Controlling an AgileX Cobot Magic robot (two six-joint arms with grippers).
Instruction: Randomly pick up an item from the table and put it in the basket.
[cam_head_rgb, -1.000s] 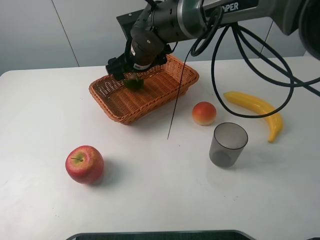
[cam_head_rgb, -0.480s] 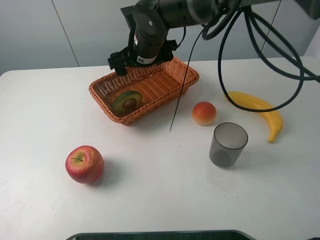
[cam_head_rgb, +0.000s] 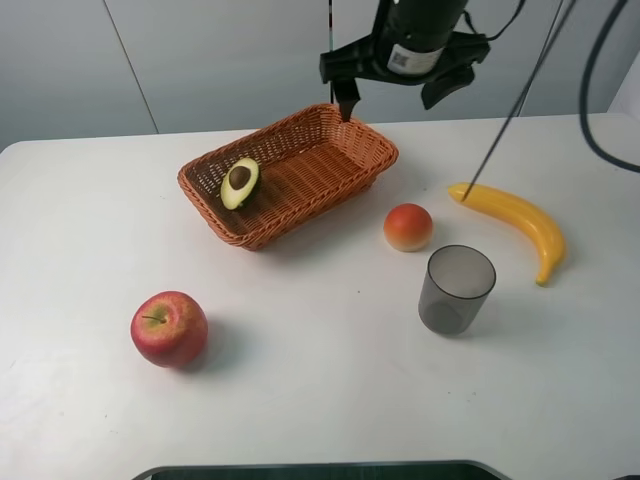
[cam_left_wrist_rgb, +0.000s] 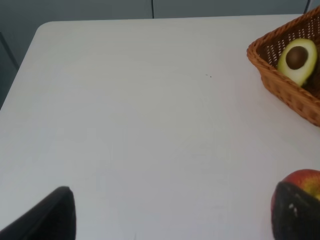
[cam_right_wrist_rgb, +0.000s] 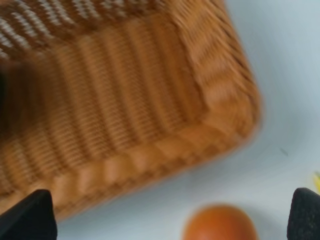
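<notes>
The halved avocado (cam_head_rgb: 240, 183) lies cut face up, pit showing, inside the left end of the wicker basket (cam_head_rgb: 300, 214) on the white table (cam_head_rgb: 320, 390). It also shows in the left wrist view (cam_left_wrist_rgb: 297, 60), leaning on the basket wall (cam_left_wrist_rgb: 285, 92). My right gripper (cam_head_rgb: 393, 98) hangs open and empty above the basket's far right corner; its view is blurred and looks down on the basket's weave (cam_right_wrist_rgb: 150, 100). My left gripper (cam_left_wrist_rgb: 172, 220) is open and empty over bare table, left of the basket and out of the high view.
A red apple (cam_head_rgb: 169, 328) sits at the front left, beside my left fingertip (cam_left_wrist_rgb: 297, 215). A small orange-red fruit (cam_head_rgb: 408, 226) lies right of the basket. A grey cup (cam_head_rgb: 456, 289) stands in front of it. A yellow banana (cam_head_rgb: 515, 220) lies at the right.
My right gripper has let go of the avocado, which now rests in the basket. The gripper has risen and moved right, away from the basket's left end.
</notes>
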